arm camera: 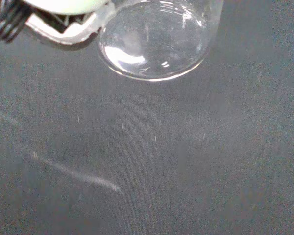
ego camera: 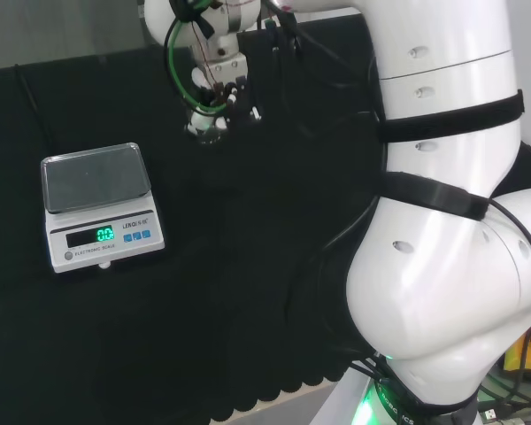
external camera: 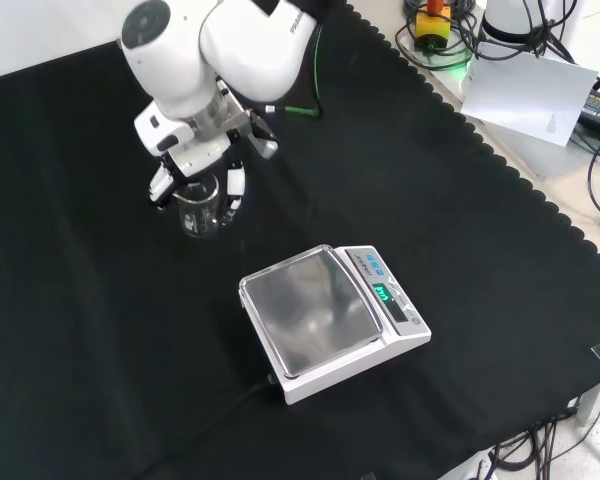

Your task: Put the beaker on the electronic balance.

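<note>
A clear glass beaker (external camera: 200, 212) stands upright between the fingers of the black and white hand (external camera: 193, 150), which comes down on it from above and is curled round its sides. In the head view the hand (ego camera: 221, 84) is at the far middle of the cloth, with the beaker (ego camera: 207, 131) just under it. The wrist view looks at the beaker's round base (arm camera: 154, 44) over the cloth; whether it rests on the cloth I cannot tell. The electronic balance (external camera: 325, 318) sits nearer the front, its steel pan (ego camera: 95, 178) bare and its display lit green.
A thin black cable (ego camera: 31, 99) runs from the balance across the cloth. The cloth's scalloped edge (external camera: 500, 165) borders the bench at the right of the front view, with a white sheet (external camera: 525, 92) and wiring beyond it. The arm's white links (ego camera: 451, 221) stand at the right of the head view.
</note>
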Controlling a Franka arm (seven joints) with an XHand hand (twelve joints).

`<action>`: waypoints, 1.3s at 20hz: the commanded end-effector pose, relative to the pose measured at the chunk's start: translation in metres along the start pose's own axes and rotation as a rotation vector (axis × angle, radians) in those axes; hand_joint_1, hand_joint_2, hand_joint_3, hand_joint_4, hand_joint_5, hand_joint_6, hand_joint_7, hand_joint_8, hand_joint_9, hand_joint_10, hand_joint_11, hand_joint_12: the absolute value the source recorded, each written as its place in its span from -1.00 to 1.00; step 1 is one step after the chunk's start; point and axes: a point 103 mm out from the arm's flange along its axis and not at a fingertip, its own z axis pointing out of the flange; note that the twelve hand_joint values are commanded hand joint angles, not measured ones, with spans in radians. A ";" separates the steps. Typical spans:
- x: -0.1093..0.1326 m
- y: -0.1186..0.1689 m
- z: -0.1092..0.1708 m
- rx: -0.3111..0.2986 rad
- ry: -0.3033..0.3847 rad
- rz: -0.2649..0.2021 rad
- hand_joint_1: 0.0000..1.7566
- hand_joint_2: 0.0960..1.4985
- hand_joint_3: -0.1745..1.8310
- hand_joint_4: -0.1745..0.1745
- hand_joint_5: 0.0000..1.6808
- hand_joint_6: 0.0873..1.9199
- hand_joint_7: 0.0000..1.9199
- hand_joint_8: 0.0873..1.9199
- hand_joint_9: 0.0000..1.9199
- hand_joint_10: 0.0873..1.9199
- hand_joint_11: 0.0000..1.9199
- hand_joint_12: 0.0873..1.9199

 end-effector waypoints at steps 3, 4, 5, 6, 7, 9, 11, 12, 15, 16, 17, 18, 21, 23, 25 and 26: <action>0.002 -0.013 -0.035 -0.027 -0.001 -0.004 0.40 -0.10 0.12 -0.67 0.00 0.40 0.00 0.59 0.39 0.08 0.46 -0.22; 0.004 -0.014 -0.035 -0.026 0.000 -0.008 0.40 -0.10 0.12 -0.68 0.00 0.40 0.01 0.59 0.39 0.08 0.46 -0.22; 0.007 -0.015 -0.035 -0.024 0.001 -0.011 0.41 -0.10 0.13 -0.68 0.00 0.40 0.01 0.59 0.39 0.08 0.46 -0.22; 0.010 -0.016 -0.036 -0.023 0.004 -0.018 0.41 -0.10 0.13 -0.68 0.00 0.39 0.01 0.59 0.39 0.08 0.46 -0.22; 0.015 -0.018 -0.037 -0.024 0.004 -0.027 0.41 -0.10 0.13 -0.68 0.00 0.39 0.01 0.59 0.40 0.08 0.46 -0.22; 0.026 -0.021 -0.040 -0.029 0.009 -0.053 0.41 -0.11 0.13 -0.68 0.01 0.39 0.01 0.59 0.40 0.08 0.46 -0.21; 0.040 -0.026 -0.044 -0.032 0.021 -0.086 0.41 -0.11 0.13 -0.70 0.01 0.39 0.01 0.59 0.40 0.07 0.46 -0.21; 0.047 -0.028 -0.045 -0.031 0.030 -0.103 0.41 -0.11 0.14 -0.70 0.01 0.39 0.01 0.59 0.40 0.07 0.46 -0.21; 0.072 -0.036 -0.048 -0.030 0.047 -0.161 0.41 -0.12 0.14 -0.72 0.01 0.39 0.02 0.58 0.40 0.07 0.46 -0.21; 0.081 -0.040 -0.049 -0.029 0.054 -0.184 0.41 -0.12 0.14 -0.72 0.01 0.39 0.02 0.58 0.40 0.07 0.46 -0.21; 0.089 -0.042 -0.049 -0.028 0.055 -0.202 0.41 -0.12 0.14 -0.72 0.01 0.39 0.02 0.58 0.40 0.07 0.46 -0.21; 0.099 -0.046 -0.049 -0.028 0.052 -0.225 0.41 -0.12 0.14 -0.72 0.01 0.39 0.02 0.58 0.40 0.07 0.47 -0.21; 0.128 -0.058 -0.049 -0.026 0.051 -0.289 0.41 -0.12 0.14 -0.72 0.01 0.38 0.02 0.58 0.40 0.07 0.47 -0.21; 0.147 -0.065 -0.047 -0.020 0.051 -0.327 0.41 -0.12 0.14 -0.72 0.01 0.38 0.02 0.58 0.41 0.07 0.47 -0.21; 0.162 -0.071 -0.042 -0.010 0.046 -0.357 0.41 -0.12 0.14 -0.72 0.02 0.38 0.02 0.58 0.41 0.07 0.47 -0.21; 0.170 -0.075 -0.040 -0.004 0.044 -0.371 0.41 -0.12 0.14 -0.71 0.02 0.38 0.02 0.58 0.41 0.07 0.47 -0.21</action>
